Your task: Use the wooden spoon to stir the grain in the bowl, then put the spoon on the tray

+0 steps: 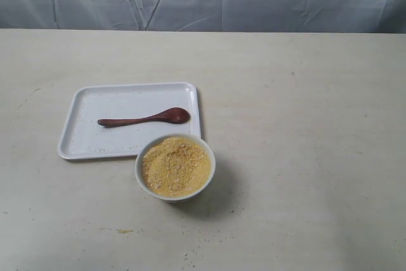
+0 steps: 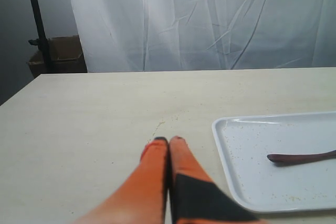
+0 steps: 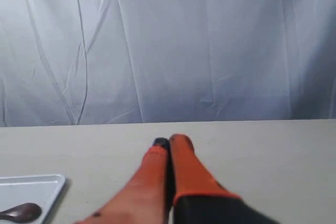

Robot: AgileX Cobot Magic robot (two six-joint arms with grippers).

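The wooden spoon [image 1: 149, 118] lies flat on the tray [image 1: 95, 141], near its middle. Its oval head points toward the tray's right edge and its thin handle runs left. The bowl [image 1: 211, 171] stands just in front of the tray's near right corner, and in the exterior view its rim overlaps that corner. The grain [image 1: 176, 166] fills it in a loose yellow mound close to the rim. A few crumbs [image 1: 124, 231] lie on the bench [image 1: 304, 157] in front of the bowl.

Neither arm appears in the exterior view. Each wrist view shows its own gripper, the left gripper [image 2: 168, 140] and the right gripper [image 3: 169, 141], with orange fingers pressed together and nothing between them, raised clear of the bench.

Whether the stirring is done cannot be told from how things lie. If it is not, the step in hand is picking up the spoon.

- **Which arm:** The left arm looks better placed, since the handle end shows close by in its wrist view [image 2: 304, 157].
- **Grasp:** The gripper should open first, then come down across the handle well back from the head. The glossy handle lies low on the tray and may slip or roll.
- **Stirring:** With the grain so near the rim, slow shallow strokes kept away from the wall would limit spills.
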